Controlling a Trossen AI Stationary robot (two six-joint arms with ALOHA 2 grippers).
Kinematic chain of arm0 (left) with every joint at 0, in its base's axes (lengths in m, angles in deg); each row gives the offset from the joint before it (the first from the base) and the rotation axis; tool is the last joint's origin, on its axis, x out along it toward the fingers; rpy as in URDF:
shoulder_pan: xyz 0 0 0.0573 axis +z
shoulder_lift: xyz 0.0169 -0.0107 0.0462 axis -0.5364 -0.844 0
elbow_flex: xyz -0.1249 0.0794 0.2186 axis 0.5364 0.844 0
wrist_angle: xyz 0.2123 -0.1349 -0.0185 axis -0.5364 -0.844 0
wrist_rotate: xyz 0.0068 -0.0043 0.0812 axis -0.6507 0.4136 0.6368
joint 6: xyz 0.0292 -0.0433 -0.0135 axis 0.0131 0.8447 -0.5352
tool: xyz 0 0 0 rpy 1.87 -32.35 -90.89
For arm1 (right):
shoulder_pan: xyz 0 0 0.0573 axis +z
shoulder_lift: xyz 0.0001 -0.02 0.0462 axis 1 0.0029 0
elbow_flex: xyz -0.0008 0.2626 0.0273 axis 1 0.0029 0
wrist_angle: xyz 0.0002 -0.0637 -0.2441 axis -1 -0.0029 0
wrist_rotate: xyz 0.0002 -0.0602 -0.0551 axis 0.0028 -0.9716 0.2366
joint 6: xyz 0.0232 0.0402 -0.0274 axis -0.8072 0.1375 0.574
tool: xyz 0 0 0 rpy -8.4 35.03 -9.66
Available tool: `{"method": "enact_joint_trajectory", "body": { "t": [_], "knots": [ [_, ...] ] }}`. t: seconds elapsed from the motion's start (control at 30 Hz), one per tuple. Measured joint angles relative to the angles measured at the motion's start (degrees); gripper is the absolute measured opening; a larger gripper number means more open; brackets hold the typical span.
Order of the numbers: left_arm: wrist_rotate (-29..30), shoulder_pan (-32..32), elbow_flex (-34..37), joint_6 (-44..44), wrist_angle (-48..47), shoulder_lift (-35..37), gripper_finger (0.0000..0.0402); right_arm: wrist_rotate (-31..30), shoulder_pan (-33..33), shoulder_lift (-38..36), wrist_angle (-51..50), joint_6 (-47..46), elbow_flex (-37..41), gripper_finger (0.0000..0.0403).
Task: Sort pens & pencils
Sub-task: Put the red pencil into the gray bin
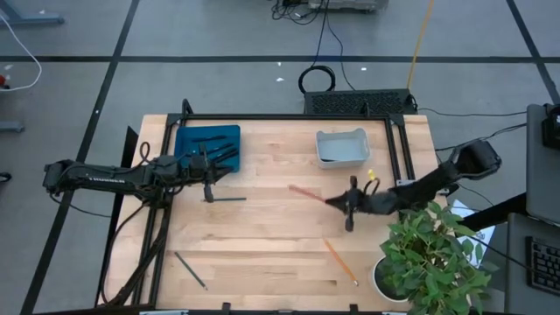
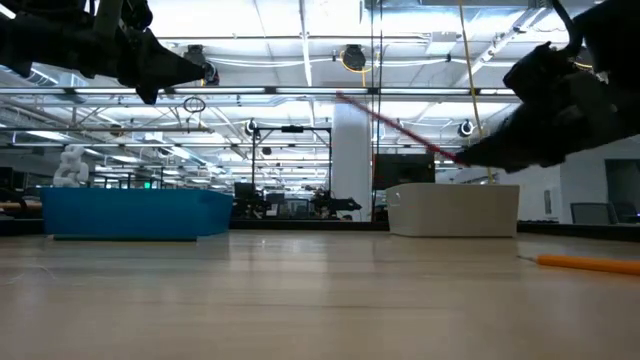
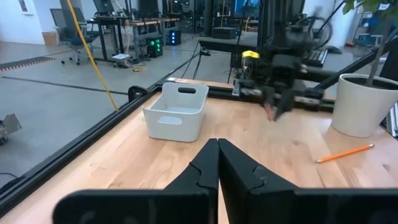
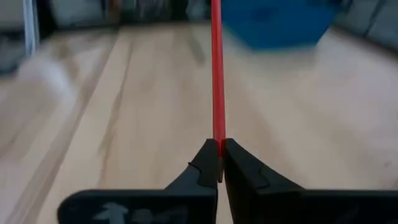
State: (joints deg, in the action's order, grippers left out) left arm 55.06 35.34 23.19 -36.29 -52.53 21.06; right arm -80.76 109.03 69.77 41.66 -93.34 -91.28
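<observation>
Red and very slim, the long red pencil [image 4: 217, 74] is clamped by one end between the closed jaws of the right gripper [image 4: 219, 163], sticking out ahead of them and held off the wooden counter [image 1: 262, 236] (the low view shows it raised and slanting). That gripper hangs just in front of the pale grey open bin [image 1: 341, 146], toward the potted green plant [image 1: 433, 258]. The left gripper [image 3: 218, 163] has its jaws pressed together on nothing; it hovers beside the blue tray [image 1: 207, 144], which lies well left of the grey bin and already holds several dark pens [image 1: 214, 149]. The grey bin looks empty. Left to sort, I judge: a dark stick [image 1: 226, 199] just before the tray, the orange pencil [image 1: 340, 261] by the plant, and a darker slim pencil [image 1: 190, 269] near the counter's front edge.
</observation>
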Motion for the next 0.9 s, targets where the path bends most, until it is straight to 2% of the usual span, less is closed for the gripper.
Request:
{"method": "enact_joint_trajectory", "body": {
  "t": [0.1,0.23,0.43,0.6,0.7,0.9],
  "knots": [
    [0.0,0.0,0.0,-0.94,1.18,0.02,0.0011,0.65,-4.87,-0.01,12.4,5.11,3.61,0.0],
    [0.0,0.0,0.0,-1.6,1.65,0.0,0.0004,8.15,-12.09,-0.05,20.41,8.97,3.66,0.0],
    [-0.02,0.0,0.0,-2.44,8.28,-2.42,0.0004,19.99,-20.69,-0.03,18.47,11.78,-4.42,0.0],
    [-0.02,0.0,0.0,-3.18,17.81,-6.77,0.0003,26.25,-23.64,-0.03,15.41,13.48,-11.28,0.0],
    [-0.02,0.02,0.0,-4.19,21.41,-9.07,0.0003,27.99,-23.8,-0.03,15.15,14.04,-12.94,0.0],
    [-0.03,0.0,0.0,-4.24,22.15,-10.19,0.0003,28.55,-23.8,-0.03,15.08,13.83,-12.96,0.0]
  ]
}}
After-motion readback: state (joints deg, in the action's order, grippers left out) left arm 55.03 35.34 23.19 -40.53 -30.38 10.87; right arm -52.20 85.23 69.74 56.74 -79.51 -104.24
